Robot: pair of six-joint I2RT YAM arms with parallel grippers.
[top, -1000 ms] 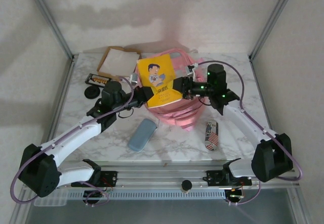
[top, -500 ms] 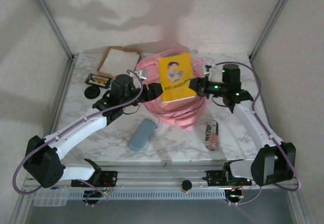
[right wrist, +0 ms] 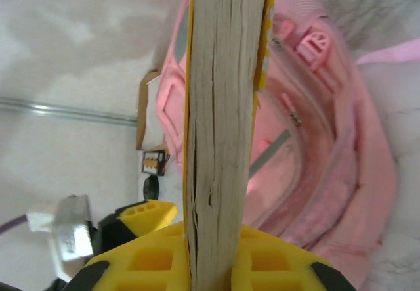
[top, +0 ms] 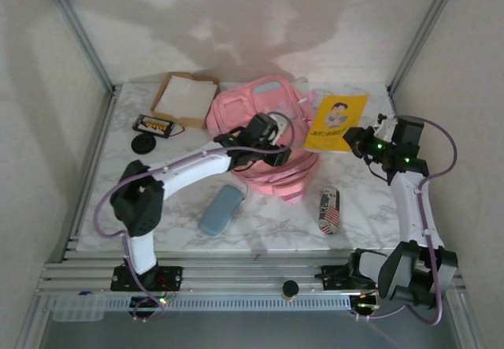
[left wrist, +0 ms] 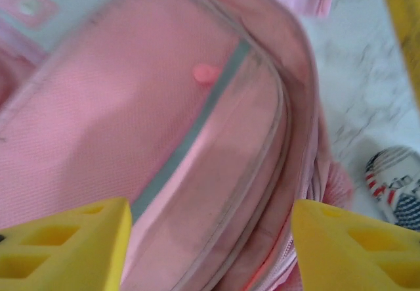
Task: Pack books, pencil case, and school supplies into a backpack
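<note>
Over the right half of the desk (top: 370, 199), a yellow book (top: 339, 120) is held in the air just beside the backpack (top: 244, 109). It is pinched near one edge by the right end effector (right wrist: 216, 235), while the left end effector (left wrist: 210, 245) hangs spread and empty just above the pink fabric. With so little of the cover gripped, the book could be levered out of the pads, or its pages fanned, if it is swung fast or knocked on the backpack. Whether the main compartment gapes wide enough cannot be told. If the mouth is not held apart, the book could be jammed on a zip or pressed against a front pocket, and the soft backpack shoved across the desk. The arms are near each other, so a clash could be caused by any crossing.
</note>
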